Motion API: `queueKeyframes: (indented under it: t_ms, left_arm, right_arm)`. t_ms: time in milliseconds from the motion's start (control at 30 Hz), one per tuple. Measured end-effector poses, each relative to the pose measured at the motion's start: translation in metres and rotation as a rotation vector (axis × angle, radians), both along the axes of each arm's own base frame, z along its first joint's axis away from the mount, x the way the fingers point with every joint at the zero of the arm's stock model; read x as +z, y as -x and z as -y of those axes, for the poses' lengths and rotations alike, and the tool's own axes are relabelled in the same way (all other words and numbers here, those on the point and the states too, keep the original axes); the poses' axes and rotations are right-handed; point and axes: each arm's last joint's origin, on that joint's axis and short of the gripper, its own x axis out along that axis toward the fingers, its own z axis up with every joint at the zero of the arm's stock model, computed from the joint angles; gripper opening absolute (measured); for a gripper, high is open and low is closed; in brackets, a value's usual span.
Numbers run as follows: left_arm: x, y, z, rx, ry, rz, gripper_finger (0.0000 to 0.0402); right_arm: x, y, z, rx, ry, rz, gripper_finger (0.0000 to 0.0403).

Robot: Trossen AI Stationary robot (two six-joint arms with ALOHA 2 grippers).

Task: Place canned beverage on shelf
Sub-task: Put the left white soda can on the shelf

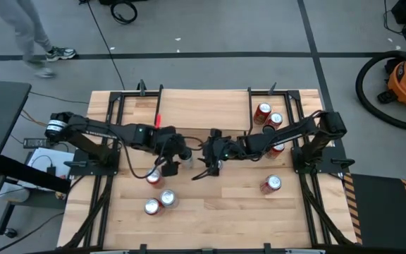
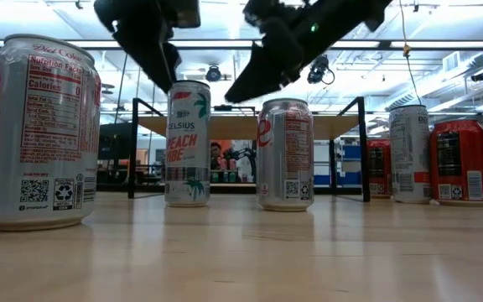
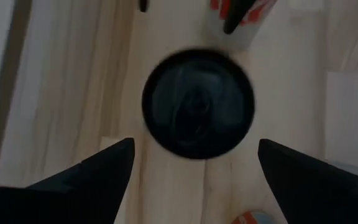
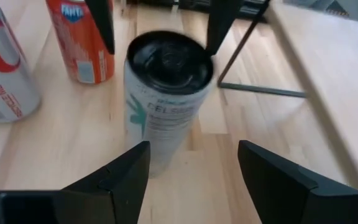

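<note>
The white Celsius can (image 2: 188, 143) stands upright mid-desk, free, its long axis vertical. The left gripper (image 3: 191, 163) hangs spread open directly above it; the right gripper (image 4: 191, 163), also open, waits just beside, empty.

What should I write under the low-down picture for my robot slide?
Two robot grippers hover over a white Celsius can standing on the wooden table, with a shelf behind.
</note>
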Motion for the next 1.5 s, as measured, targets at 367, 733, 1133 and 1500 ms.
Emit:
queueKeyframes:
  t_ms: [367,733,1133,1500]
  left_arm:
    - [-0.007,-0.017,0.003,-0.067,0.03,-0.006,0.0355]
    - [-0.019,-0.031,0.005,-0.116,-0.009,-0.032,0.0354]
    - [-0.021,-0.033,0.006,-0.097,0.012,-0.032,0.0269]
    - [-0.009,-0.025,0.003,-0.076,0.019,-0.049,0.0258]
  right_arm:
    - [0.015,0.014,-0.006,-0.012,-0.005,-0.019,0.0254]
    - [0.012,0.017,-0.006,-0.022,0.001,-0.059,0.0252]
    - [0.026,0.032,-0.01,-0.057,0.018,-0.076,0.0252]
    - [0.025,0.036,-0.012,-0.062,0.007,-0.104,0.0252]
